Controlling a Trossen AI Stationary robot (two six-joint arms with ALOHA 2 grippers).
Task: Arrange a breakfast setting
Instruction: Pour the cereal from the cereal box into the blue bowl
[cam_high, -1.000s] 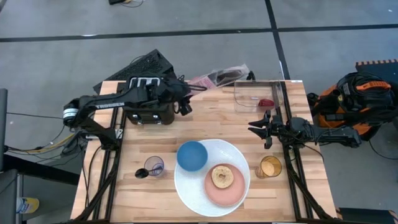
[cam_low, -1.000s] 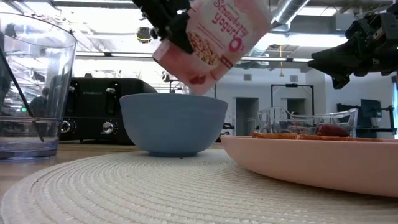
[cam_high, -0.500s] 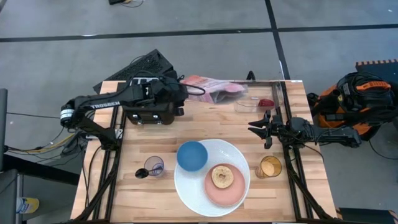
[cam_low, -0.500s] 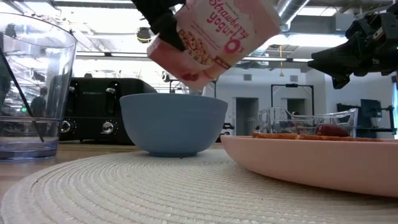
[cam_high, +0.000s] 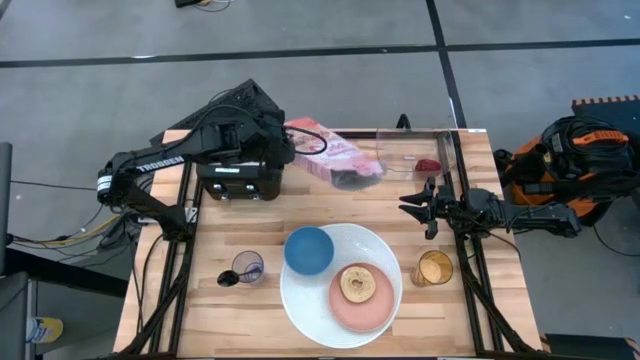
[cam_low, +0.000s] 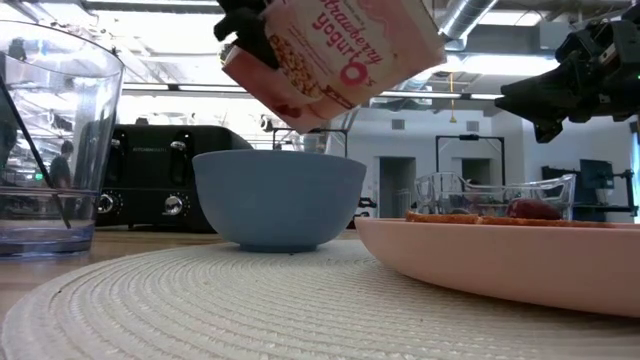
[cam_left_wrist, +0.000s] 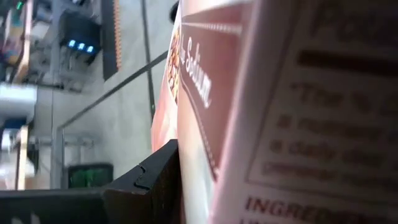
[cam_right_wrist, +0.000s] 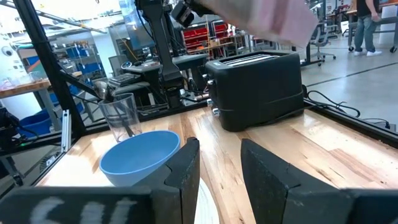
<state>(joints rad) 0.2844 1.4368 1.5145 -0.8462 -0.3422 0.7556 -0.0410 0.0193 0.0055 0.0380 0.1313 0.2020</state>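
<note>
A: Pink-and-white card fills the high view's upper middle: the cereal box (cam_high: 335, 160), tilted in the air past the toaster (cam_high: 238, 178), pinched by the left gripper (cam_high: 283, 148). Its fingers are mostly hidden behind the box.

B: And the setting?

A: The white placemat (cam_high: 300, 300) sits at the table's (cam_high: 200, 320) near middle, carrying the blue bowl (cam_high: 308, 250) and the pink plate (cam_high: 345, 310) with the bagel (cam_high: 356, 283) on it. The spoon (cam_high: 228, 278) stands in a glass (cam_high: 248, 266) left of them. The red fruit (cam_high: 428, 165) lies in a clear tray (cam_high: 445, 140) at the far right.

B: The low view?

A: The box (cam_low: 335, 55) hangs slanted above the bowl (cam_low: 278, 198); its top is cut off. The fruit (cam_low: 528, 208) barely shows behind the pink plate (cam_low: 500, 255).

B: Left wrist?

A: Only box print (cam_left_wrist: 298, 112) and 1 dark finger (cam_left_wrist: 143, 186) against it.

B: Right wrist?

A: The right gripper (cam_right_wrist: 217, 165), fingers parted and holding nothing, looks at the bowl (cam_right_wrist: 140, 152) and toaster (cam_right_wrist: 258, 87); the box (cam_right_wrist: 261, 18) is a blur.
</note>
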